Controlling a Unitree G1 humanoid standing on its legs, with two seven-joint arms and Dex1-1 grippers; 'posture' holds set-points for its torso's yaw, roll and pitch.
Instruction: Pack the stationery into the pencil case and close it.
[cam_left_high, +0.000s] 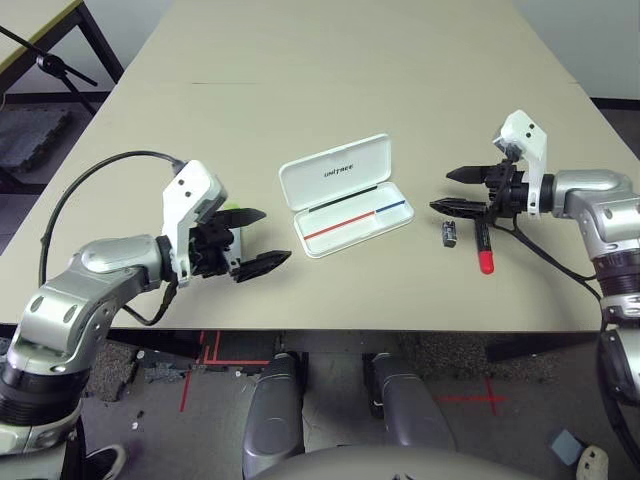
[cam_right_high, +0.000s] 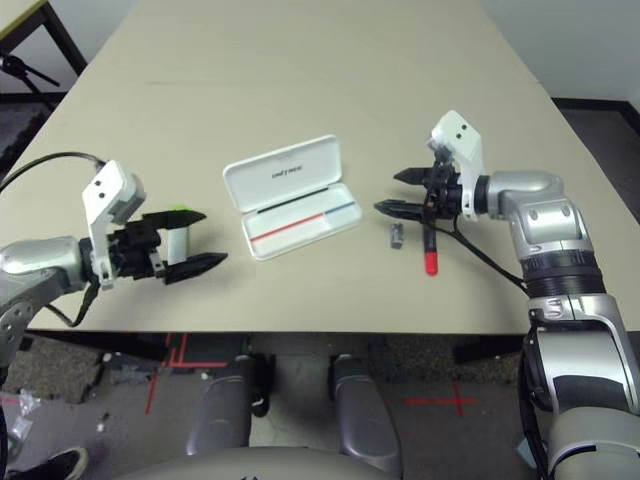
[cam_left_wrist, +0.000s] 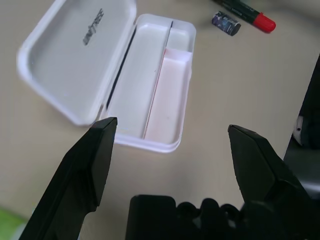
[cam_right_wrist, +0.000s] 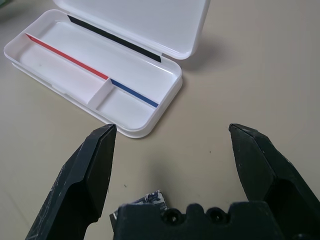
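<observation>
The pencil case (cam_left_high: 345, 195) lies open in the middle of the desk (cam_left_high: 330, 70), with nothing in it. Both grippers are wide open and hold nothing. The right gripper (cam_left_high: 455, 190) should drop onto the marker pen (cam_left_high: 484, 245) (it lies just beside the grey cylinder (cam_left_high: 449, 233)) and pinch its middle.

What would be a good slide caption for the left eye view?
Open pencil case on the table, both open grippers, left gripper and right gripper, flanking it, marker pen waiting.
</observation>
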